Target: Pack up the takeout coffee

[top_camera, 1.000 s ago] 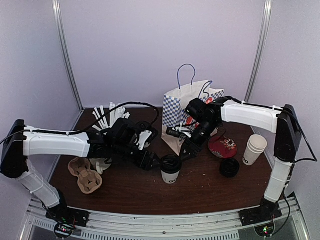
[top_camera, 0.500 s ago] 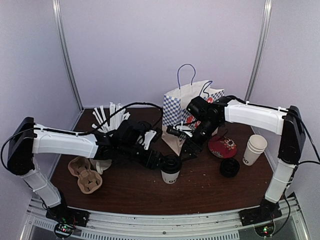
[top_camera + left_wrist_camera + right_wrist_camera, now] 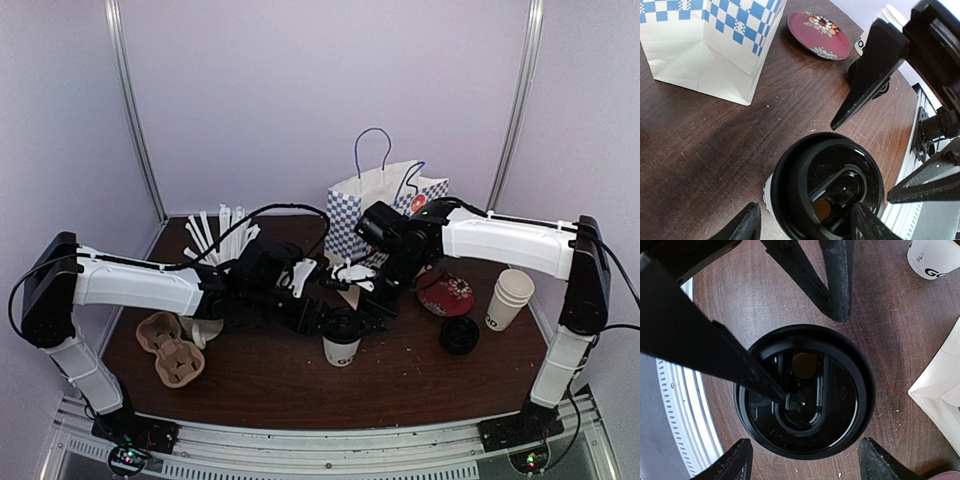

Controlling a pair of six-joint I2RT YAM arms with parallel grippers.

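One takeout coffee [image 3: 342, 338], a white paper cup with a black lid, stands upright on the dark wood table in front of the bag. My left gripper [image 3: 322, 319] reaches it from the left. In the left wrist view its jaws [image 3: 802, 226] straddle the lid [image 3: 832, 187]; they are open, with a gap at the left finger. My right gripper [image 3: 372, 305] hangs over the cup from the right. It is open [image 3: 807, 462], with the lid [image 3: 805, 396] just ahead of its fingertips. A left finger crosses over the lid there.
A blue-checked paper bag [image 3: 375, 215] stands open behind the cup. To the right lie a red floral plate [image 3: 446, 294], a black lid stack [image 3: 459, 335] and stacked white cups [image 3: 510, 298]. A cardboard carrier [image 3: 170, 350] and a straw cup [image 3: 215, 240] sit left.
My right gripper has turned a little over the lidded cup and opened wider. My left gripper has slid right until its jaws straddle the cup.
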